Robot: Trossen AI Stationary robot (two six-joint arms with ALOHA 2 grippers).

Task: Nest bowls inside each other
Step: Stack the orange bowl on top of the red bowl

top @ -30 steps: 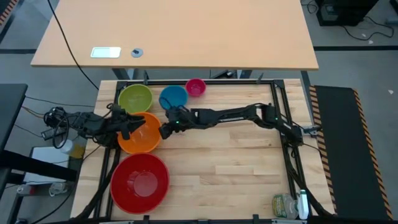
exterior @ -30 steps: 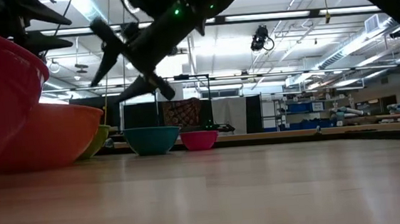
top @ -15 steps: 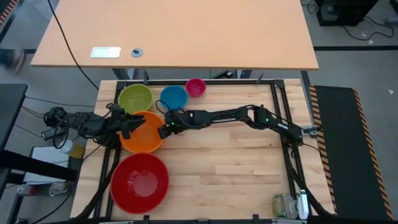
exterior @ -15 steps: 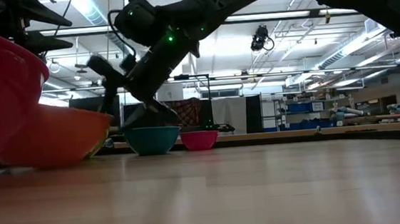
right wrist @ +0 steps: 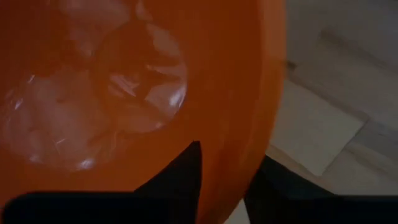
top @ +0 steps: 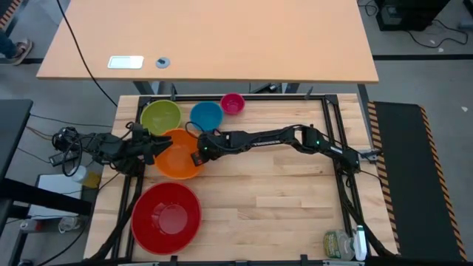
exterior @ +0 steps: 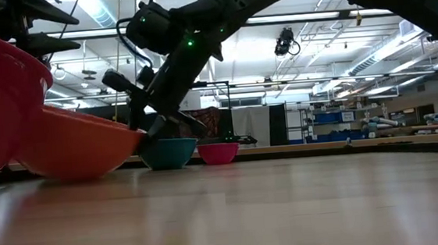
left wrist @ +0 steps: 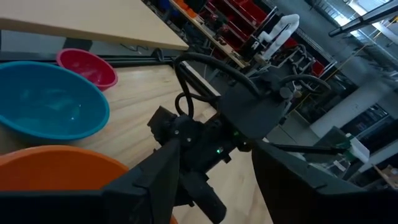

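Note:
The orange bowl (top: 177,154) sits mid-left on the table, tilted in the low view, with my right gripper (top: 199,153) shut on its right rim. Near it is the big red bowl (top: 166,214). Along the far edge stand the lime green bowl (top: 160,117), the blue bowl (top: 206,115) and the pink bowl (top: 232,103), each on its base. My left gripper (top: 154,145) hangs open, above the table and over the orange bowl's left rim, touching nothing. My right gripper pinches the orange bowl's rim (right wrist: 252,155) on the side toward the table's right, one finger (right wrist: 180,177) inside the bowl and one outside. The fingers slant down from the right. The bowl is tilted, its underside (exterior: 82,174) on the table.
A black frame (top: 325,118) runs round the wooden table. Bare wood lies right of the bowls and in the middle. A plastic bottle (top: 338,244) lies at the near right corner. A larger desk (top: 222,44) stands beyond the far edge.
My right gripper has sunk onto the orange bowl's right rim, tipped steeper and shut on it. The orange bowl has slid a little toward the table's right and now sits tilted.

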